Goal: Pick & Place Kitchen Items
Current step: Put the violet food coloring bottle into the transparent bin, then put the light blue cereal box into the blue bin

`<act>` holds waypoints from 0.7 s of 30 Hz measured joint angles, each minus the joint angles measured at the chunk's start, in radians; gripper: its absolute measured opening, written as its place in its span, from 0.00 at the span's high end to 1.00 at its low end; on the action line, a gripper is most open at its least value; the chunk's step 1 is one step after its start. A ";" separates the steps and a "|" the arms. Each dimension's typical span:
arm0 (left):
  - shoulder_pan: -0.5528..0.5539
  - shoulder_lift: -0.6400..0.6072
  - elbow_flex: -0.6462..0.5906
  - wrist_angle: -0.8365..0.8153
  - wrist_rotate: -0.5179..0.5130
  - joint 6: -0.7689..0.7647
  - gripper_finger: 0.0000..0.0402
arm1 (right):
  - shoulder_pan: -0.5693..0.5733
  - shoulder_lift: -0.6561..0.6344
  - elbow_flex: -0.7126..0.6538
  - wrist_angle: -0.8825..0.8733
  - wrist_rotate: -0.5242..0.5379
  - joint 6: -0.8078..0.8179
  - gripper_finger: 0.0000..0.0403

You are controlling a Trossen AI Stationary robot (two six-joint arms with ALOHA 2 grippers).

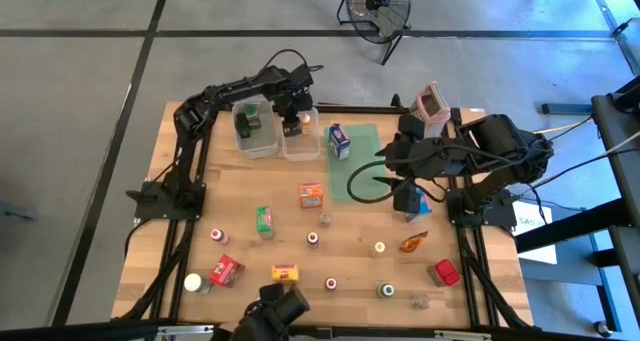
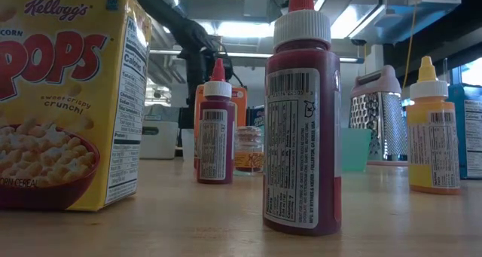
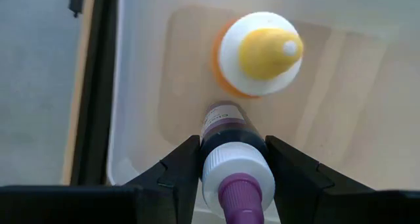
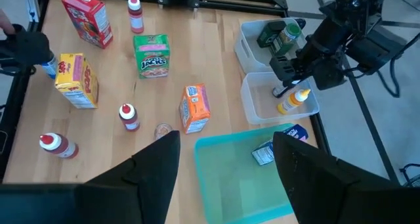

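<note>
Holding a small dark bottle with a white collar and purple nozzle (image 3: 231, 159) between its two fingers, the left gripper (image 3: 233, 168) hangs inside the clear plastic bin (image 3: 141, 86) at the far edge of the counter (image 1: 350, 251). Just beyond the held bottle stands an orange squeeze bottle with a white cap and yellow tip (image 3: 259, 53), upright on the bin floor, near it though I cannot tell if they touch.

That's the worry here. If the left gripper lets go while the purple-nozzled bottle is off the bin floor or leaning, I'd expect it to topple into the orange bottle and knock it down. The fingers sit low on the neck, so a sticky release could drag it sideways against the bin wall.

Out on the open counter, the rest of the groceries wait: an orange carton (image 4: 195, 108), a green cereal carton (image 4: 152, 55), a yellow cereal box (image 4: 77, 79) and small red-capped sauce bottles (image 4: 128, 115).

Farther along, the right gripper (image 4: 226, 165) hovers with its fingers spread and empty above the flat green tray (image 4: 223, 178), where a blue carton (image 4: 279, 145) lies at the tray's edge. Should the right arm reach toward the bins now, the two arms look close enough to crowd each other.
</note>
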 joint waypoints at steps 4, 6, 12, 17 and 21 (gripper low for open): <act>-0.005 -0.003 -0.016 0.023 -0.001 0.001 0.63 | -0.011 0.000 0.000 0.001 -0.002 -0.005 0.39; -0.007 -0.003 -0.016 0.027 0.000 0.002 0.63 | -0.016 0.000 0.000 0.005 -0.003 -0.010 0.39; -0.008 -0.002 -0.017 0.030 0.000 0.001 0.58 | -0.029 0.000 0.000 0.012 -0.029 -0.027 0.39; -0.010 0.008 -0.023 0.020 0.008 -0.003 0.49 | -0.029 0.000 0.000 0.017 -0.029 -0.030 0.39; -0.010 0.004 -0.021 0.022 0.010 -0.016 0.46 | -0.029 0.000 0.000 0.017 -0.029 -0.030 0.39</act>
